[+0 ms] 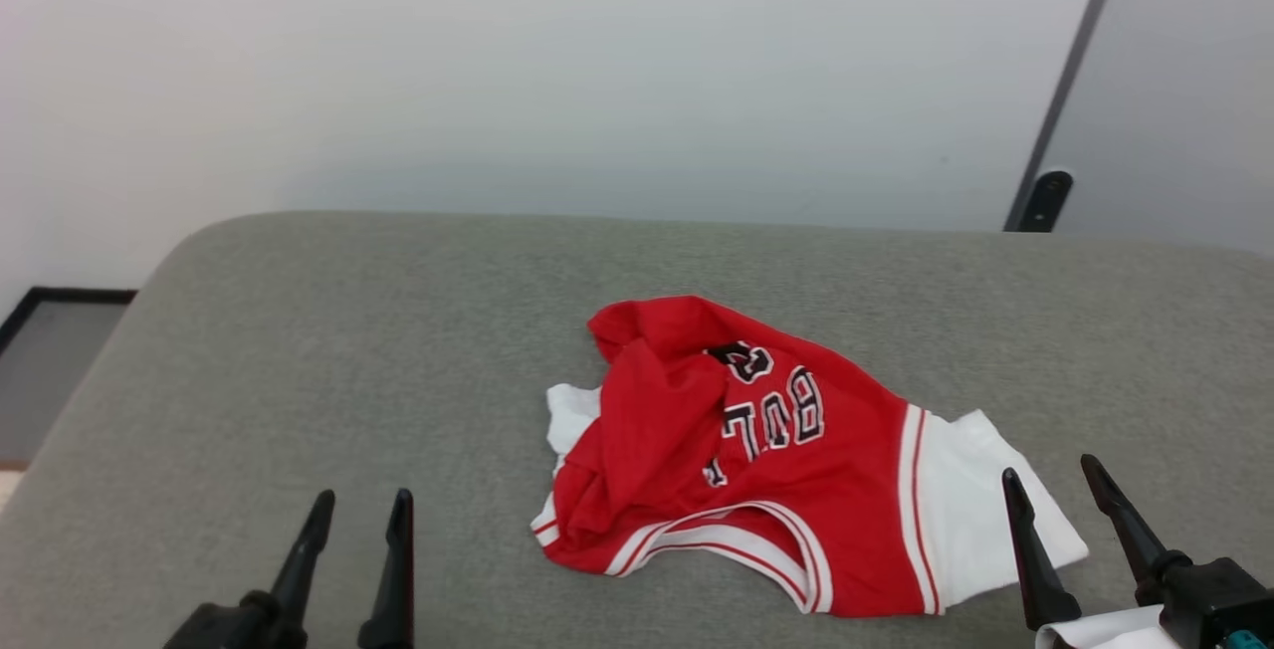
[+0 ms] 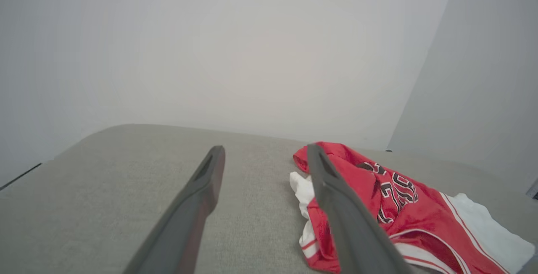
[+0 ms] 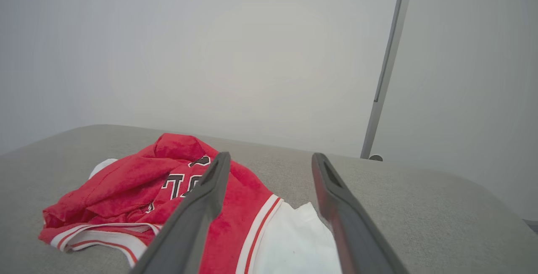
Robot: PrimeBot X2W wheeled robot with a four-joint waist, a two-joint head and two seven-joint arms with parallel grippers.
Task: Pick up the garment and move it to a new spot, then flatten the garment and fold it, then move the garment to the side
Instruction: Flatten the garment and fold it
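Two grippers rise from the bottom edge of the head view, both spread wide with nothing between their fingers. The left gripper [image 1: 362, 500] stands at the lower left over bare upholstery, clear of the cloth. In its own wrist view its right-hand finger crosses in front of the red fabric, and the gap between its fingers shows plain grey weave. The right gripper [image 1: 1050, 470] stands at the lower right, its tips at the outer edge of a white sleeve end. They do not touch the sleeve.

Between them, nearer the right one, the garment [image 1: 756, 460] lies crumpled in a loose heap. It is bright red, with part of its black, white-outlined lettering showing upside down in the head view. The striped white neckline is toward the robot, one white sleeve end is spread flat to the right, and a smaller white patch pokes out on the left.

It rests on a broad grey surface [image 1: 348, 330] of woven fabric, matte and padded-looking, with a rounded far-left corner and a soft curved far edge. Behind that edge rises a plain pale wall [image 1: 597, 62]. To the right, a dark slanting strip [image 1: 1070, 72] divides the wall from a lighter panel [image 1: 1184, 82], and a small dark fitting [image 1: 1042, 199] sits at the strip's foot. At the far left, past the corner, a patch of grey floor [image 1: 50, 360] shows, edged by a dark skirting [image 1: 70, 296].
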